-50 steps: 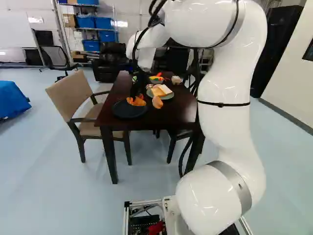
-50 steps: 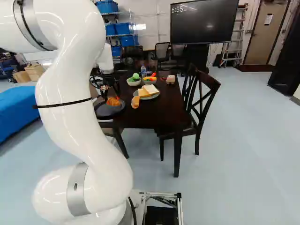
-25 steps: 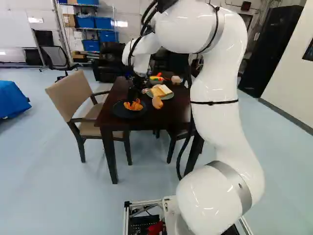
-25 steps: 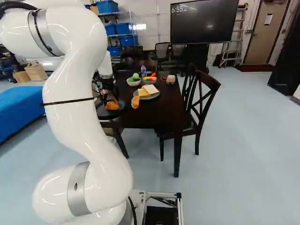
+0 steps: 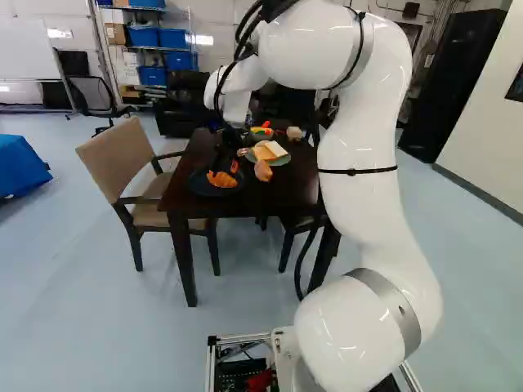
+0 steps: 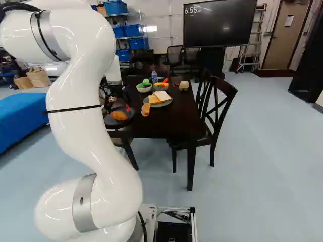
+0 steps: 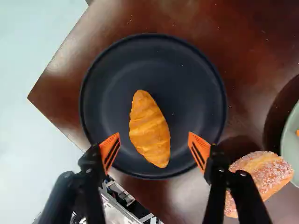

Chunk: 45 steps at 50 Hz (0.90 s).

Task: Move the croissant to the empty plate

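Left base view: the white arm [image 5: 355, 147] is seen right of the middle, reaching over the dark brown wooden desk [image 5: 286, 186]. The black two-finger gripper [image 5: 224, 166] is held pointing down over the round black plate [image 5: 196, 184]. The golden-orange croissant [image 5: 221, 180] is carried by that plate. Just beside it, the oblong brown bread roll [image 5: 262, 171] is placed next to the pale green plate [image 5: 283, 162], on which the white bread slice [image 5: 275, 149] and the yellow cheese slice [image 5: 262, 153] are laid. The beige upholstered armchair [image 5: 118, 159] is parked at the desk's left side.

Right base view: croissant on black plate is confirmed, at the desk's near left corner. Farther back, the light green bowl [image 6: 144, 89] and the grey bowl [image 6: 160, 87] are set side by side, both filled with colourful toy-like food. The clear plastic bottle [image 6: 154, 75] is stood behind them. The dark wooden chair [image 6: 225, 84] is placed at the desk's right side.

Wrist view: gripper [image 7: 154, 135] is spread wide, orange pads [image 7: 110, 150] well apart, nothing gripped. Croissant is centred roughly ahead of the gap, one end lined up between the pads, neither pad touching it. Sugar-dusted top of the roll is shown by one finger, pale green plate's edge just past it.
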Tool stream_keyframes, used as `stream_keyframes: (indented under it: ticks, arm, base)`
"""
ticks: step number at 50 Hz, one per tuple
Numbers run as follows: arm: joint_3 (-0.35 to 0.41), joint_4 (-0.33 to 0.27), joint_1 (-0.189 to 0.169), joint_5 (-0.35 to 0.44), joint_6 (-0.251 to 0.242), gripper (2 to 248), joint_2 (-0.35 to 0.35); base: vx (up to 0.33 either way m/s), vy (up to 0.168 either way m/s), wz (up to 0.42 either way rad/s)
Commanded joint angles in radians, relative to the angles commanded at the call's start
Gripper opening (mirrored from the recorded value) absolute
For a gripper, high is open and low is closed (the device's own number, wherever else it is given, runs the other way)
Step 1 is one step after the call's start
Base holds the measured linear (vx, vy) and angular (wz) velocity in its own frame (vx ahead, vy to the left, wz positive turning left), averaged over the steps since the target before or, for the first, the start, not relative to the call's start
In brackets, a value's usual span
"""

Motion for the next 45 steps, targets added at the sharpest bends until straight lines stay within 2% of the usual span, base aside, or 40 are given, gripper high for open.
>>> stream_keyframes:
  ticks: [3, 4, 16, 45]
  arm:
    - [0.0, 0.0, 0.0, 0.0, 0.0, 208, 0.0]
    - [0.0, 0.0, 0.0, 0.0, 0.0, 242, 0.0]
    - [0.002, 0.0, 0.0, 0.0, 0.0, 247, 0.007]
    - [0.021, 0.0, 0.0, -0.024, 0.0, 247, 0.088]
  base:
    - [0.0, 0.0, 0.0]
    - [0.0, 0.0, 0.0]
    - [0.0, 0.0, 0.0]
    - [0.0, 0.0, 0.0]
